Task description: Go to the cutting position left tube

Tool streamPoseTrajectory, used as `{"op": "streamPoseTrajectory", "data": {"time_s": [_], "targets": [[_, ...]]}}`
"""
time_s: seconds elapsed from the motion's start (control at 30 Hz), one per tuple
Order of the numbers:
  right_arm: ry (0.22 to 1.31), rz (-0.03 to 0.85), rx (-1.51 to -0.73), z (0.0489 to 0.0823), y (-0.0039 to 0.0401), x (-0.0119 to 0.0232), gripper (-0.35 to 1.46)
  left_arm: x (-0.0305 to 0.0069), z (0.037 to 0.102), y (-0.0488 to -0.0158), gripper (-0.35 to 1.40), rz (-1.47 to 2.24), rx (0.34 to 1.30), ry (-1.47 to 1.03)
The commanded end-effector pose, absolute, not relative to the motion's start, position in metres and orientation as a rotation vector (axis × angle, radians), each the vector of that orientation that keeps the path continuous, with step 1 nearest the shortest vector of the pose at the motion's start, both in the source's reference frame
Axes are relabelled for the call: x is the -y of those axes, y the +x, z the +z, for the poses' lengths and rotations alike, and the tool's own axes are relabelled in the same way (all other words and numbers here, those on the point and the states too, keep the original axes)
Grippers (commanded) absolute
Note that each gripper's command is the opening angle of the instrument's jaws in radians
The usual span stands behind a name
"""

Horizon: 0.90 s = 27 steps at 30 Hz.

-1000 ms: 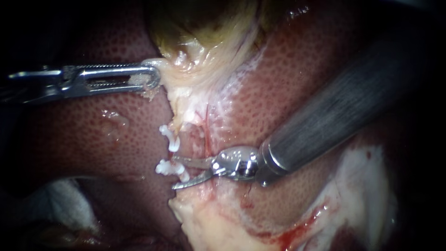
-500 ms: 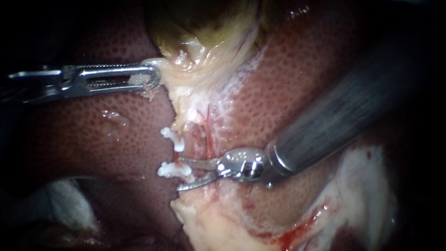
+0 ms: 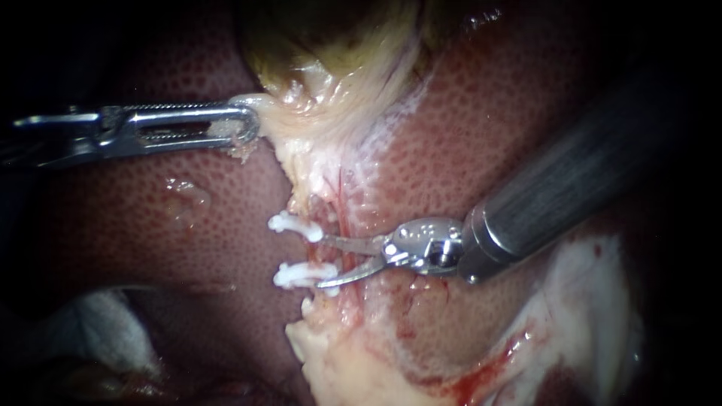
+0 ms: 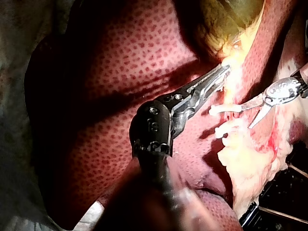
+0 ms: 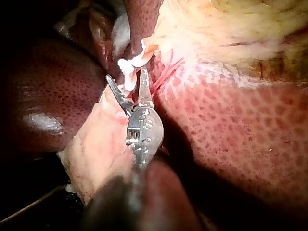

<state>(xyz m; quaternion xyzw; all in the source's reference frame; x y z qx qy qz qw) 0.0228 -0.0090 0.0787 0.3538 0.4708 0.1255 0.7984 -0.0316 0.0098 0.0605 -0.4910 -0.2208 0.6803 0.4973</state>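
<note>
Our left instrument (image 3: 247,125) comes in across the liver (image 3: 150,203). Its hand is clamped: both jaws lie together on a pale fold at the edge of the gallbladder (image 3: 331,60) and grip it from two sides. The left wrist view confirms this. There the left instrument (image 4: 219,74) has its toothed jaws closed on the yellowish-white tissue just under the gallbladder (image 4: 231,19).

Our right instrument (image 3: 323,262) comes in from the upper right, its thick shaft lying over the liver. Its hand stands apart, with a clear wedge-shaped gap between the two thin jaws, and it holds nothing.

The left tube (image 3: 335,259) runs down from the gallbladder towards the pale fatty tissue (image 3: 338,361). It carries two white clips, the upper clip (image 3: 295,225) and the lower clip (image 3: 301,274). Both clips stick out sideways towards the liver. The open hand of the right instrument sits just to the right of the tube between the clips. The upper jaw tip lies against the inner end of the upper clip, and the lower jaw tip lies across the inner end of the lower clip.

In the left wrist view, the right instrument (image 4: 246,117) shows the same spread, with one jaw tip at the upper clip (image 4: 224,109) and the other just beside the lower clip (image 4: 228,129). In the right wrist view, the right instrument (image 5: 126,74) has its jaws apart on either side of the white clip material.
</note>
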Motion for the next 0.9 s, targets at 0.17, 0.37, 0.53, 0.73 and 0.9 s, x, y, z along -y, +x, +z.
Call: {"op": "streamPoseTrajectory", "data": {"time_s": [0.17,0.37,0.53,0.73,0.9], "targets": [[0.762,0.277,-1.005,0.0795,0.0243,0.0097,1.43,-0.0098,0.0605,-0.0316,-0.35,1.647,0.534,-1.189],[0.777,0.282,-1.000,0.0804,0.0255,0.0105,1.43,-0.0098,0.0605,-0.0316,-0.35,1.647,0.534,-1.189],[0.786,0.284,-0.999,0.0806,0.0262,0.0106,1.43,-0.0098,0.0605,-0.0317,-0.35,1.652,0.531,-1.191],[0.790,0.300,-0.997,0.0805,0.0271,0.0104,1.43,-0.0097,0.0606,-0.0317,-0.35,1.652,0.530,-1.192],[0.796,0.314,-1.013,0.0802,0.0273,0.0098,1.43,-0.0097,0.0606,-0.0317,-0.35,1.652,0.530,-1.192]]}}
